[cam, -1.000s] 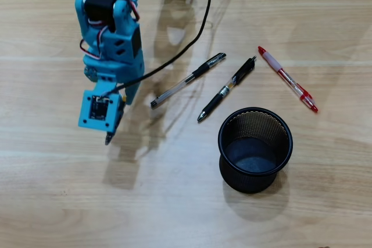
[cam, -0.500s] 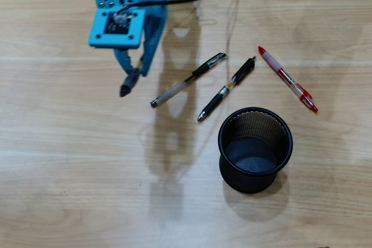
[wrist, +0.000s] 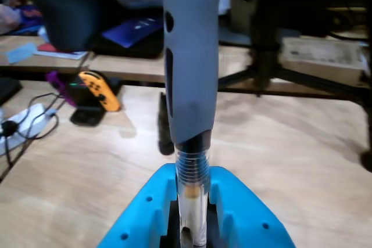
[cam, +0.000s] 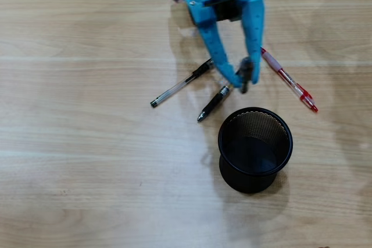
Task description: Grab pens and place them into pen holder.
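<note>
Up near the top centre of the overhead view, the blue gripper (cam: 242,81) reaches down the frame from the arm, its two long fingers converging to a point just above the pen holder (cam: 255,149). Between the tips sits a dark, grey-sleeved pen (cam: 245,72), seen almost end-on, so it appears as a short stub. The wrist view confirms the grip: the gripper (wrist: 192,213) is clamped on the clear lower barrel of the grey-sleeved pen (wrist: 190,74), which stands upright through the centre of the frame, its grey rubber sleeve filling the upper half and a ribbed clear section just above the blue fingers.

Three more pens lie on the wooden table (cam: 87,161) in the overhead view. Left of the fingertips, the clear pen with a black cap (cam: 180,84) runs diagonally from lower left to upper right, its upper end hidden under the left finger. Just below the fingertips lies the black pen (cam: 213,103), also diagonal, its upper end passing beneath the gripper. To the right, the red and clear pen (cam: 288,80) slants from upper left to lower right, its upper end close beside the right finger.

The pen holder stands upright in the lower right of centre, a black mesh cup with nothing visible inside, apart from all three lying pens, the black one's tip nearest its rim
</note>
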Motion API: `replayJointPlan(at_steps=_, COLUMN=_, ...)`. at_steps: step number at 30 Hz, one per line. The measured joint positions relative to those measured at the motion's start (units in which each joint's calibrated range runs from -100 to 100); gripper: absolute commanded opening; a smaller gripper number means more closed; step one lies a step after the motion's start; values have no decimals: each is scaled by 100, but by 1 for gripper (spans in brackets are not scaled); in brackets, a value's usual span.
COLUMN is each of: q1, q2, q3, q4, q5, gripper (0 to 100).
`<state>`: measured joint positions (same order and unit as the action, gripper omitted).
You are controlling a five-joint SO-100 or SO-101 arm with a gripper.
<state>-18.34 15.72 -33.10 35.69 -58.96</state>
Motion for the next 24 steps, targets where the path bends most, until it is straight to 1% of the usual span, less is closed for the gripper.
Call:
replayJointPlan(at_steps=5, q1=-181, q2=8, q3=559, q4=-639, q5=-5, gripper=2)
replayJointPlan(at_steps=14, q1=-229, q2=459, q3=1943, q4=-2236, q5=-10, gripper=2)
replayJointPlan(at_steps=16, q1=-238, q2=484, q3=2183, q4=-2451, q5=-10, gripper=2)
replayJointPlan(at_steps=20, q1=-238, q2=501, q3=2396, q4=-2564, q5=-10, gripper=3)
replayJointPlan(at_steps=22, q1=-229, q2=501, q3=2396, q4=-2572, q5=-10, gripper=8)
replayJointPlan(at_steps=24, q1=-229, q2=501, q3=2396, q4=-2572, q5=-10, gripper=16)
